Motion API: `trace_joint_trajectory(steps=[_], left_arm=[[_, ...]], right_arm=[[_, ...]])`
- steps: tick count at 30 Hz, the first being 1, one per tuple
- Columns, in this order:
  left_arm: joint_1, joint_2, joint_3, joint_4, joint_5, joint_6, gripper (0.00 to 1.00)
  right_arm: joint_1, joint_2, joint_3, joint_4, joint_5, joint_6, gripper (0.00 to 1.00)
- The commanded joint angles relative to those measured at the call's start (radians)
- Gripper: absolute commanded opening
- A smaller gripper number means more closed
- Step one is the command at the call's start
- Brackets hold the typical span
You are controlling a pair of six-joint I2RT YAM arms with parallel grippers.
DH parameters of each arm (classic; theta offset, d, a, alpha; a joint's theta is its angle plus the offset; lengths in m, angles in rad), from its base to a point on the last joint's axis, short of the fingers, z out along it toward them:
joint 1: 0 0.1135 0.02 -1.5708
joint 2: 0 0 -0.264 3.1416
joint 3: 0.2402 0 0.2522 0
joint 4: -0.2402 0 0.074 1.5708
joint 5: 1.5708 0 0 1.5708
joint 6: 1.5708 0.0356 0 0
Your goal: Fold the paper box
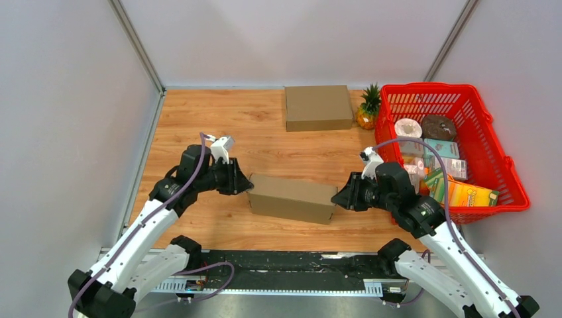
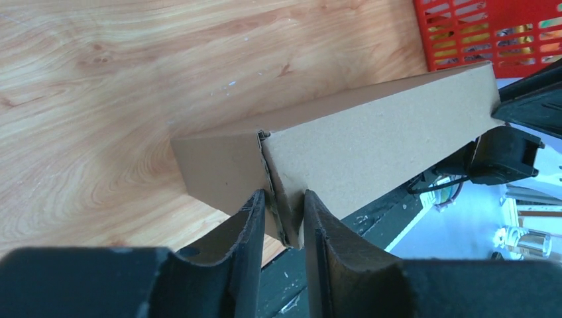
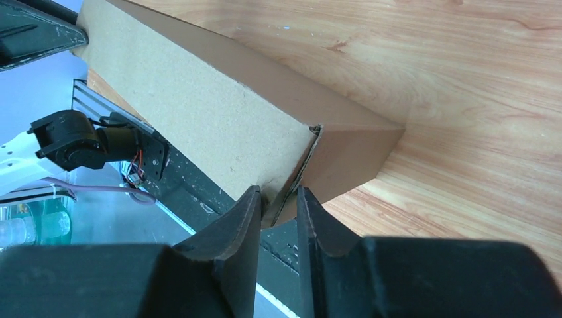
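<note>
The paper box (image 1: 291,197) is a long, closed brown cardboard carton near the table's front middle, held up off the table, slightly aslant. My left gripper (image 1: 248,185) meets its left end and my right gripper (image 1: 337,199) its right end. In the left wrist view the box (image 2: 384,132) runs away to the upper right, and the left gripper (image 2: 285,195) is shut on its near corner edge, one finger on each face. In the right wrist view the box (image 3: 199,112) runs to the upper left, and the right gripper (image 3: 278,192) pinches its near corner the same way.
A second closed cardboard box (image 1: 318,107) lies at the back of the table beside a pineapple (image 1: 368,106). A red basket (image 1: 513,179) with several groceries stands at the right. A black rail (image 1: 285,268) runs along the near edge.
</note>
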Motion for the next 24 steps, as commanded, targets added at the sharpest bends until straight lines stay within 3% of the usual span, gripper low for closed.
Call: trace_joint_trajectory(steps=[1,5,10,13,18,24], left_arm=[[-0.003,-0.021,-0.105,-0.089,-0.057,0.031,0.31],[-0.003,-0.064,-0.12,-0.124,-0.077,0.011,0.25],[-0.003,-0.133,-0.117,-0.178,-0.113,-0.068,0.19],[-0.003,-0.191,-0.186,-0.135,-0.057,-0.183,0.17],[-0.003,-0.378,-0.356,-0.067,0.034,-0.404,0.18],[-0.003,-0.496,-0.444,-0.118,-0.052,-0.47,0.31]], right_arm=[[0.001,-0.003,-0.051,-0.084,-0.005,0.006,0.21],[0.001,0.041,-0.056,-0.158,0.049,0.092,0.12],[0.001,0.014,-0.08,-0.169,-0.05,0.104,0.07],[0.001,-0.028,-0.132,-0.136,-0.127,0.11,0.05],[0.001,-0.059,-0.307,-0.002,-0.374,0.217,0.08],[0.0,-0.005,-0.355,0.057,-0.366,0.222,0.12]])
